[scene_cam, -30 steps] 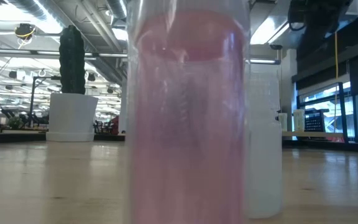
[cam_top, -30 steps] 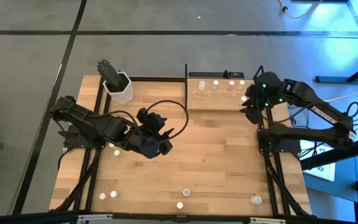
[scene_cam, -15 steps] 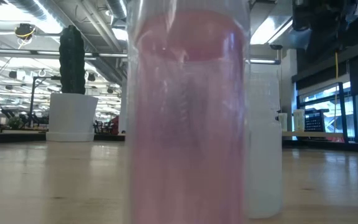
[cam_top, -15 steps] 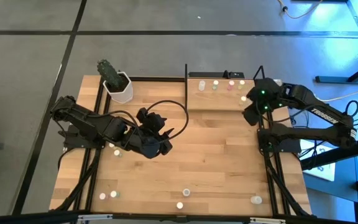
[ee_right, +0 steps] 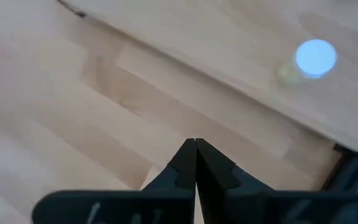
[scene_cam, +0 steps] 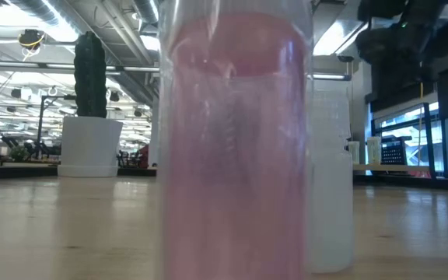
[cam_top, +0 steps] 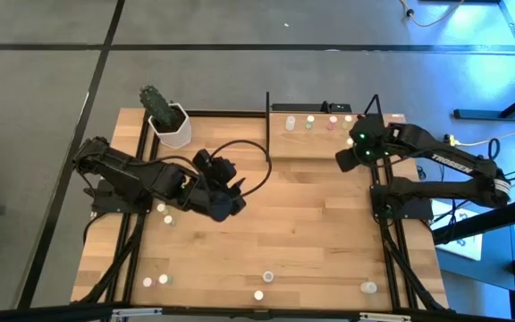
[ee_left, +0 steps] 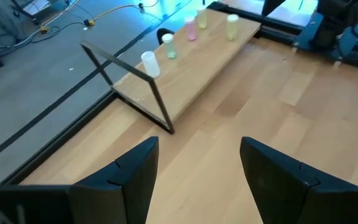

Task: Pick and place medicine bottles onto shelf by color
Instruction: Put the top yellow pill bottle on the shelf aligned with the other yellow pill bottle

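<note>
Now right hand (ee_right: 196,163) pinched empty beside shelf (ee_right: 241,81).

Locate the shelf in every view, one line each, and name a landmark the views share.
High view: the shelf sits at the table's far edge, right of centre.
Low view: cannot tell; close-up bottles fill the picture.
Left wrist view: shelf ahead, carrying bottles.
Right wrist view: shelf with one bottle.
Shared landmark: the yellowish-capped bottle.
</note>
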### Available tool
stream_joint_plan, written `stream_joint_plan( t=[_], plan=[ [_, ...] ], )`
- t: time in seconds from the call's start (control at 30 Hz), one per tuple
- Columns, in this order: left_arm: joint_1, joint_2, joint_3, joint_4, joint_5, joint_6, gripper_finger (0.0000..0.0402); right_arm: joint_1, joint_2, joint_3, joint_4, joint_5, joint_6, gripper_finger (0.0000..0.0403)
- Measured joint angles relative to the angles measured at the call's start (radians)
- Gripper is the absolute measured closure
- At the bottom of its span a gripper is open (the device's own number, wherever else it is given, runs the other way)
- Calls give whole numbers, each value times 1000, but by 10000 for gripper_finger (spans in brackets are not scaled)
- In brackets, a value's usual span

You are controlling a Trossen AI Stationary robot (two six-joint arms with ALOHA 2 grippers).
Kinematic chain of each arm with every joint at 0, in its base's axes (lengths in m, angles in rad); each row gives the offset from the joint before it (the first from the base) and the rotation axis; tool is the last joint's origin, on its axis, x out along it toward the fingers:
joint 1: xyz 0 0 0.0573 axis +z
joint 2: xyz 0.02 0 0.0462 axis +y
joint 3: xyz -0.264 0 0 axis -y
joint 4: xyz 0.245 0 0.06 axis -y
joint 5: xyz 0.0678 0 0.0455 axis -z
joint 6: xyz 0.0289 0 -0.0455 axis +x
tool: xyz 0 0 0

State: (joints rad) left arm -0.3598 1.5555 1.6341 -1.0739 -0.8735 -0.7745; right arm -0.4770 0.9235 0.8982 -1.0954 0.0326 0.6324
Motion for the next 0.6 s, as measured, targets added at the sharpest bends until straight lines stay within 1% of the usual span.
stream_joint_plan(
  t=[0.13,0.37,0.43,0.6],
  plan=[
    [3,0,0,-16,0,0,182,0,66,0,0,8,24,399],
    [3,0,0,-18,0,22,182,-12,183,0,0,97,78,400],
    [5,0,0,-18,-2,25,182,-23,211,0,0,105,97,401],
    [28,0,0,-18,-4,36,182,-61,274,0,1,113,55,398]
  ],
)
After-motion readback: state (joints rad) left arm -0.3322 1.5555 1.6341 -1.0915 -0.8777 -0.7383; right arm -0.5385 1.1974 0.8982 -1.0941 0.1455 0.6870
